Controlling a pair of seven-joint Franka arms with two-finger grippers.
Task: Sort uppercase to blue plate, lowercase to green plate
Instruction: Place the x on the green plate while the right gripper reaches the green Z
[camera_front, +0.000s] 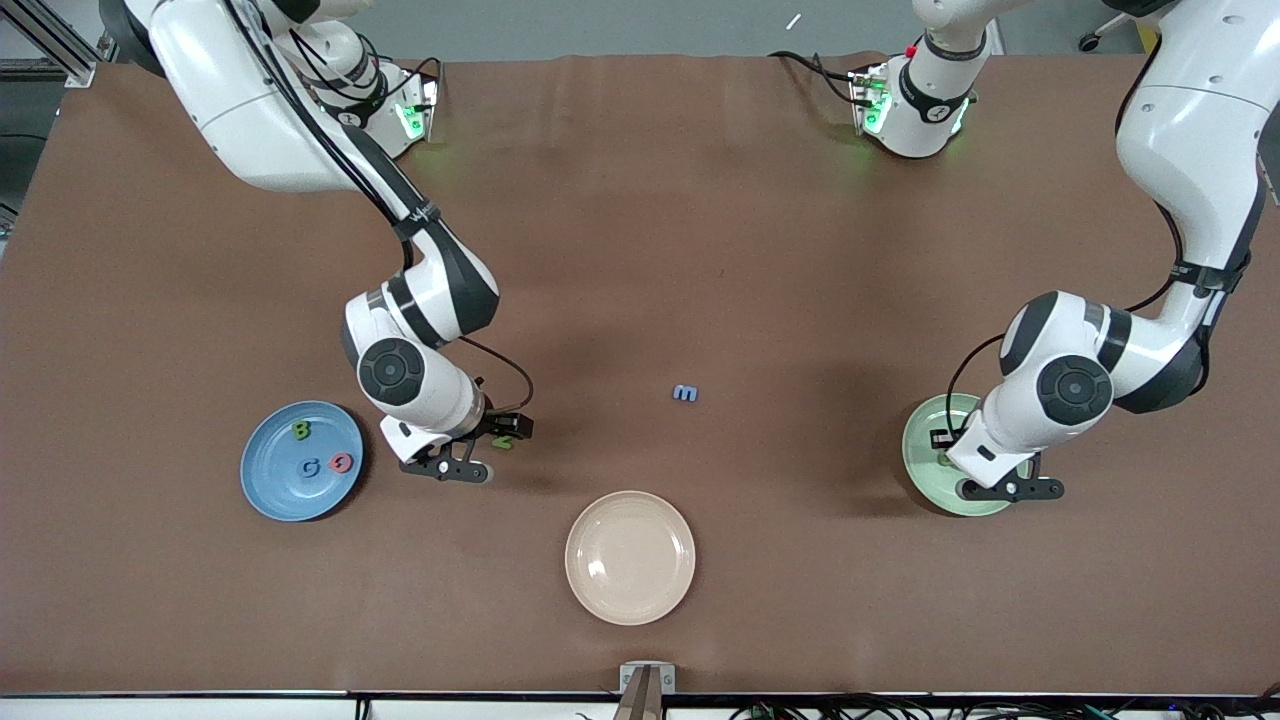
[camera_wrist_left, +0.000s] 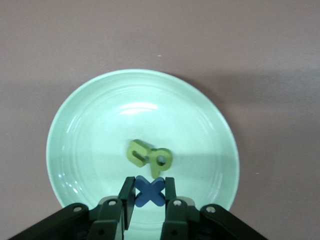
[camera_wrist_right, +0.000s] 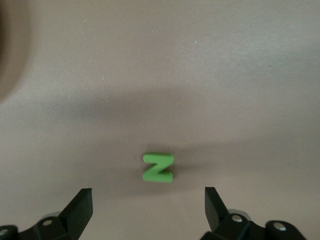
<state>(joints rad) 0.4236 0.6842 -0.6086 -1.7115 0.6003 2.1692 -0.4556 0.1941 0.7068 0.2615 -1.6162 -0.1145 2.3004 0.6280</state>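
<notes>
The pale green plate (camera_front: 925, 445) lies at the left arm's end of the table, with my left gripper (camera_front: 1005, 488) low over it. In the left wrist view the left gripper (camera_wrist_left: 150, 192) is opening to let go of a blue x (camera_wrist_left: 150, 191) just above the green plate (camera_wrist_left: 90, 130), beside a green u (camera_wrist_left: 138, 152) and a green a (camera_wrist_left: 161, 160). My right gripper (camera_front: 455, 468) hangs open beside the blue plate (camera_front: 270, 480), which holds a green B (camera_front: 301, 430), a blue G (camera_front: 312, 467) and a pinkish-red letter (camera_front: 341, 462). A green N (camera_wrist_right: 158, 167) lies on the table just ahead of the open right gripper (camera_wrist_right: 148, 200).
A blue m (camera_front: 685, 393) lies alone on the brown table near its middle. A cream plate (camera_front: 630, 557) sits nearer the front camera than the m, close to the table's front edge.
</notes>
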